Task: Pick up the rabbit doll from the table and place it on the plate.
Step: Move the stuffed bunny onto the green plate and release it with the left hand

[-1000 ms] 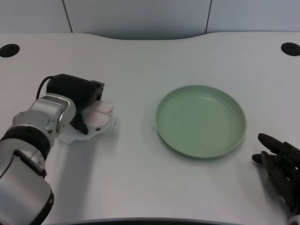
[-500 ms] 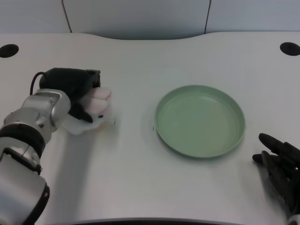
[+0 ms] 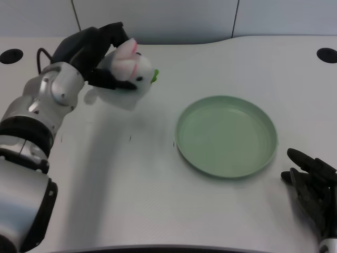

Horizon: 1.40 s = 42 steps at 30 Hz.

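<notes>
1. Half the job reads as done from my console: the rabbit doll (image 3: 128,67) is off the worktop (image 3: 158,190) and up in the air, held by my left hand (image 3: 97,50).
2. Fingers (image 3: 117,29): the black fingers wrap the doll from behind and underneath, gripping its white body. One finger arcs over the top near the pink ears. I cannot see how firmly they bite; much of the contact is hidden behind the doll.
3. Doll details: white plush, pink ears pointing up, a dark eye facing the camera, a small green bit at its right edge. It is tilted, not upright. A white skirt or base hangs below the hand.
4. Position: doll sits at upper left of the head view, over the far left part of the worktop, well apart from the green plate (image 3: 226,135). Its shadow falls on the worktop beneath and to the left.
5. Plate: round, pale green, holds nothing, lying flat right of centre.
6. Right hand (image 3: 313,192): resting at the lower right corner, just beyond the plate's rim, not involved.
7. Left to do, by my judgement: carry the doll rightward across to the plate, lower it over the middle, release. Transport has not visibly closed the gap yet.
8. Risk I'd watch: soft plush could slip or roll on release, given the tilt.
</notes>
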{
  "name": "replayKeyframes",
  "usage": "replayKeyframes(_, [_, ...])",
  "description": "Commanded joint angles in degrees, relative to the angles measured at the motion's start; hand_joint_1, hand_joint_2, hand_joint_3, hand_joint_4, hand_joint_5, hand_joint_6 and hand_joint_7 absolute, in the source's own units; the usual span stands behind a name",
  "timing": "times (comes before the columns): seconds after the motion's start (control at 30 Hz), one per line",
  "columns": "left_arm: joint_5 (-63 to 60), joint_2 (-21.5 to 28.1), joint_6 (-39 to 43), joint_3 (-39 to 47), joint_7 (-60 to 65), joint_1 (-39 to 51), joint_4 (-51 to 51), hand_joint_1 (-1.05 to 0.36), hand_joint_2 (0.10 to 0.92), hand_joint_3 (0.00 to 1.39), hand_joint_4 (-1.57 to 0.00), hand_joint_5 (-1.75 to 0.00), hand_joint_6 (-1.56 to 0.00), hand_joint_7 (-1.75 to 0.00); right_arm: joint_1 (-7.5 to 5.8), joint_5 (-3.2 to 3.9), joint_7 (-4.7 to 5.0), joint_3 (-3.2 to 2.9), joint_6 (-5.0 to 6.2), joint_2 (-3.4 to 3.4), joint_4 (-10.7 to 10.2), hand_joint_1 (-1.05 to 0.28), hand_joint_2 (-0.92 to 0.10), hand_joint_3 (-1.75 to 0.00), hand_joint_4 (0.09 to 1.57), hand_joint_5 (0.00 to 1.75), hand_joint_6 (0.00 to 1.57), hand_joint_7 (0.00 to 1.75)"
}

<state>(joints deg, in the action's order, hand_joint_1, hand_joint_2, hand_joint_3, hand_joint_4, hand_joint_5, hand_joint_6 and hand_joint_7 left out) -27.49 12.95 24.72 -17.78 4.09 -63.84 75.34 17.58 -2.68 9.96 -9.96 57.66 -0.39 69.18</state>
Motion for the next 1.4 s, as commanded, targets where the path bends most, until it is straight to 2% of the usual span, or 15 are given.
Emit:
replayKeyframes(0.03, [-1.18, -2.95, 0.83, -1.39, -0.22, -3.09, -0.78, -0.19, 0.803, 0.13, -0.92, -1.75, -0.75, -1.75, 0.00, -0.38, 0.54, 0.29, -0.46, -0.39, -0.28, -0.29, -0.92, -0.31, 0.70, 0.79, 0.94, 0.02])
replayKeyframes(0.07, [-1.84, -3.82, 0.80, -2.08, 0.23, -3.51, -0.78, -0.17, 0.765, 0.21, -0.94, -1.75, -0.76, -1.75, -0.04, -0.46, 0.53, 0.40, -0.61, -0.26, -0.30, -0.30, -0.92, -0.31, 0.69, 0.78, 0.94, 0.01])
replayKeyframes(0.17, [-2.98, -6.16, 0.97, -3.51, 0.65, -4.34, -0.77, -0.13, 0.459, 0.84, -0.95, -1.75, -0.77, -1.75, -0.31, -1.03, 1.13, 0.90, -1.21, 0.23, -0.68, -0.31, -0.92, -0.32, 0.68, 0.78, 0.93, 0.01])
replayKeyframes(0.2, [-3.25, -6.98, 1.13, -3.91, 0.60, -4.55, -0.77, -0.12, 0.421, 0.92, -0.94, -1.75, -0.77, -1.75, -0.45, -1.31, 1.60, 1.12, -1.44, 0.45, -0.94, -0.31, -0.92, -0.32, 0.67, 0.78, 0.93, 0.01])
replayKeyframes(0.37, [-5.66, -11.50, 1.69, -6.69, 1.41, -5.67, -0.49, -0.08, 0.285, 1.20, -0.95, -1.75, -0.80, -1.75, -0.78, -2.08, 3.62, 2.22, -1.23, 1.34, -1.60, -0.30, -0.92, -0.30, 0.69, 0.78, 0.93, 0.01])
replayKeyframes(0.5, [-5.99, -15.04, 1.04, -7.51, -0.73, -6.24, -0.02, -0.11, 0.265, 1.32, -0.97, -1.75, -0.82, -1.75, -0.96, -1.64, 3.54, 2.20, -1.45, 2.27, -2.20, -0.32, -0.92, -0.28, 0.70, 0.80, 0.95, 0.01])
replayKeyframes(0.57, [-6.41, -16.22, 1.05, -8.07, -0.86, -6.15, 0.17, -0.13, 0.248, 1.32, -0.98, -1.75, -0.83, -1.75, -1.10, -2.30, 4.41, 2.42, -1.28, 2.38, -2.53, -0.32, -0.92, -0.28, 0.70, 0.81, 0.95, 0.02])
replayKeyframes(0.6, [-7.15, -16.96, 1.01, -8.85, -0.07, -5.78, 0.28, -0.14, 0.242, 1.32, -0.98, -1.75, -0.83, -1.75, -1.16, -3.07, 5.26, 2.74, -1.21, 2.26, -2.62, -0.32, -0.92, -0.28, 0.70, 0.81, 0.95, 0.02])
replayKeyframes(0.73, [-8.73, -19.05, 0.28, -10.71, 1.13, -4.00, 0.87, -0.19, 0.259, 1.27, -0.96, -1.75, -0.84, -1.75, -1.44, -4.09, 6.48, 3.30, -1.24, 2.16, -2.68, -0.34, -0.92, -0.29, 0.71, 0.83, 0.95, 0.02])
replayKeyframes(0.93, [-10.85, -19.96, -0.55, -13.15, 2.31, -2.60, 1.38, -0.31, 0.435, 1.08, -0.96, -1.75, -0.85, -1.75, -2.04, -4.68, 7.53, 3.95, -1.48, 2.16, -3.10, -0.34, -0.92, -0.30, 0.69, 0.83, 0.93, 0.01])
replayKeyframes(1.03, [-11.28, -20.23, -2.53, -13.77, 0.66, -3.05, 1.67, -0.39, 0.568, 0.69, -0.85, -1.75, -0.70, -1.75, -2.18, -4.77, 7.66, 4.02, -1.68, 2.21, -3.54, -0.35, -0.92, -0.30, 0.68, 0.82, 0.94, 0.01])
replayKeyframes(1.1, [-10.97, -20.40, -3.99, -13.80, -1.40, -3.43, 1.81, -0.54, 0.718, 0.26, -0.56, -1.48, -0.51, -1.46, -2.22, -4.21, 6.66, 3.92, -1.18, 2.22, -3.57, -0.34, -0.92, -0.30, 0.67, 0.82, 0.93, 0.00])
replayKeyframes(1.17, [-11.34, -20.21, -4.36, -14.32, -1.87, -3.58, 1.75, -0.60, 0.779, 0.08, -0.49, -1.27, -0.51, -1.10, -2.06, -3.60, 5.46, 3.68, -0.71, 2.05, -3.16, -0.34, -0.92, -0.31, 0.66, 0.83, 0.92, 0.00])
replayKeyframes(1.27, [-12.56, -19.75, -4.59, -15.69, -2.56, -3.88, 1.77, -0.65, 0.822, 0.02, -0.35, -1.12, -0.44, -0.86, -1.92, -2.90, 4.57, 3.20, -0.80, 2.22, -2.96, -0.34, -0.92, -0.30, 0.66, 0.84, 0.93, 0.01])
replayKeyframes(1.4, [-13.71, -19.31, -4.99, -17.06, -3.85, -4.32, 1.72, -0.76, 0.851, 0.01, -0.03, -0.94, -0.10, -0.67, -1.97, -3.30, 5.17, 3.33, -1.32, 2.22, -3.36, -0.34, -0.92, -0.30, 0.65, 0.85, 0.93, 0.01])
